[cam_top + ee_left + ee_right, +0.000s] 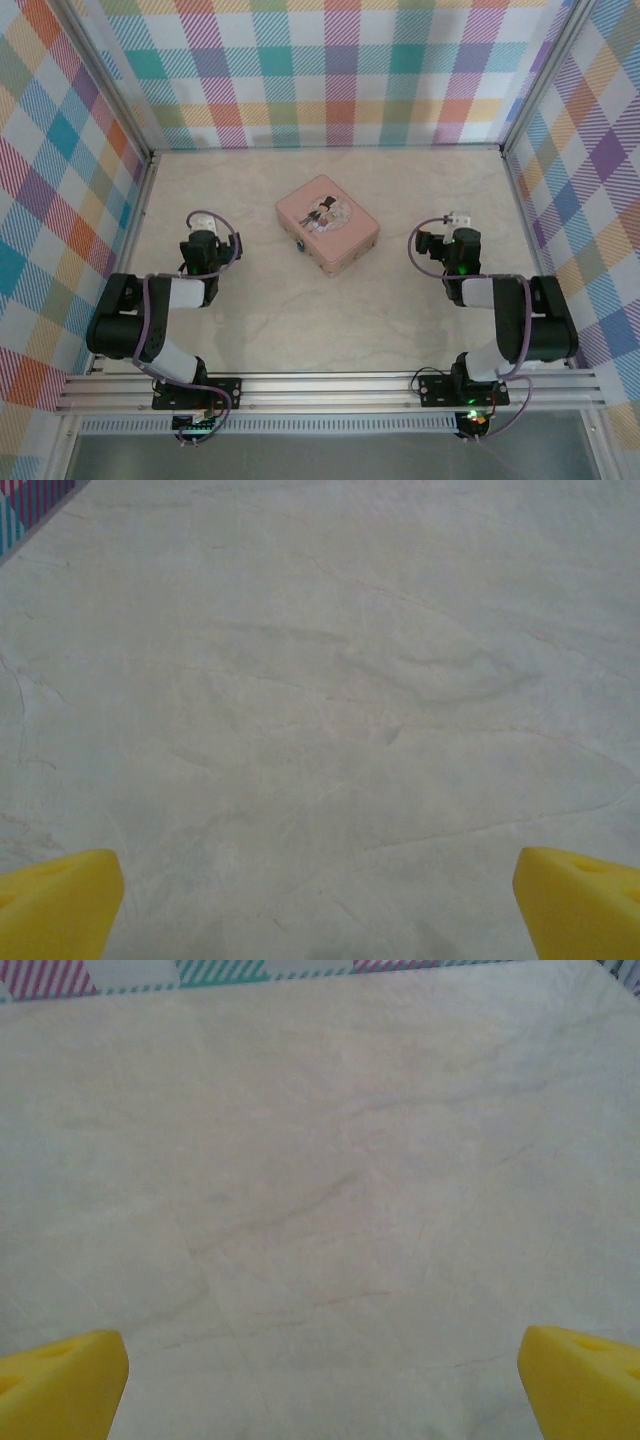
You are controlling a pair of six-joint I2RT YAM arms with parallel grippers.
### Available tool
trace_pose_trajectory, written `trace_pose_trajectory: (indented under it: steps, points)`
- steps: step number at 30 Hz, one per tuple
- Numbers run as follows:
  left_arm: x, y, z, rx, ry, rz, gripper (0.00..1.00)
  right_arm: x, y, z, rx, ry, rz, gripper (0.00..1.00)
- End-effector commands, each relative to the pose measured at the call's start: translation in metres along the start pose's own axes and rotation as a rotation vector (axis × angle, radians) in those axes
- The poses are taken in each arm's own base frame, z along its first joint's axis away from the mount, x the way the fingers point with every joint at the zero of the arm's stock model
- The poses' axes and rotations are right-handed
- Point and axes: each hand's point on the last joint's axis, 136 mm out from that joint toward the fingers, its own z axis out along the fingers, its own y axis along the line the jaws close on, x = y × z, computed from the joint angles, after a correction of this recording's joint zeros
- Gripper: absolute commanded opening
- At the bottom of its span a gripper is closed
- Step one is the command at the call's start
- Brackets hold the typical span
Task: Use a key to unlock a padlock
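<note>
A pale cream bench (400,320), faintly veined in grey like marble, lay between walls (340,70) of white plaid crossed with teal, orange, purple, yellow and pink bands. The tin (327,223) was soft pink, with a small dark-and-cream picture on its lid. A blue-teal speck marked the padlock (299,244). The arms (165,310) were black and white with purple cables (215,218). The left hand (320,920) and right hand (320,1400) showed bright yellow fingertips (60,905).

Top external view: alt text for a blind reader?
A pink tin sits centred on a pale table, a tiny blue padlock at its near-left wall. The left arm and right arm flank it without touching, inside plaid walls.
</note>
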Motion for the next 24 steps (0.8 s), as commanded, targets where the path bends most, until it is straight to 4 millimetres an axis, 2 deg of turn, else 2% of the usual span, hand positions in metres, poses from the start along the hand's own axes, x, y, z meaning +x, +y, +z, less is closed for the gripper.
trace_pose_trajectory:
  steps: [1,4,6,8,9,10,13,14,17,24]
  points:
    - [-0.036,-0.006,-0.008,0.004,0.005,0.023,1.0,-0.038,0.002,-0.014,-0.008,-0.028,-0.001,1.0]
    - [-0.061,-0.008,-0.02,0.02,-0.055,-0.054,1.0,-0.056,0.007,-0.027,-0.037,-0.028,0.084,1.0]
    - [-0.078,-0.021,-0.026,0.105,-0.085,-0.117,1.0,-0.064,0.018,-0.035,-0.099,-0.012,0.163,1.0]
    - [-0.093,-0.035,-0.028,0.199,-0.063,-0.235,1.0,-0.06,0.019,-0.041,-0.094,0.068,0.348,1.0]
    - [-0.093,-0.042,-0.025,0.242,-0.005,-0.285,1.0,-0.051,0.011,-0.044,-0.033,0.138,0.463,1.0]
    - [-0.098,-0.056,-0.022,0.307,0.055,-0.305,1.0,-0.046,0.014,-0.045,-0.041,0.189,0.526,1.0]
    - [-0.097,-0.103,-0.014,0.541,0.215,-0.299,1.0,-0.043,0.059,-0.05,-0.314,0.259,0.568,1.0]
    - [-0.097,-0.113,-0.011,0.591,0.242,-0.315,1.0,-0.043,0.069,-0.054,-0.382,0.263,0.58,1.0]
    - [-0.096,-0.134,0.001,0.668,0.295,-0.357,1.0,-0.038,0.091,-0.069,-0.485,0.291,0.596,1.0]
    - [-0.084,-0.182,0.032,0.733,0.461,-0.378,1.0,-0.005,0.128,-0.089,-0.562,0.437,0.571,1.0]
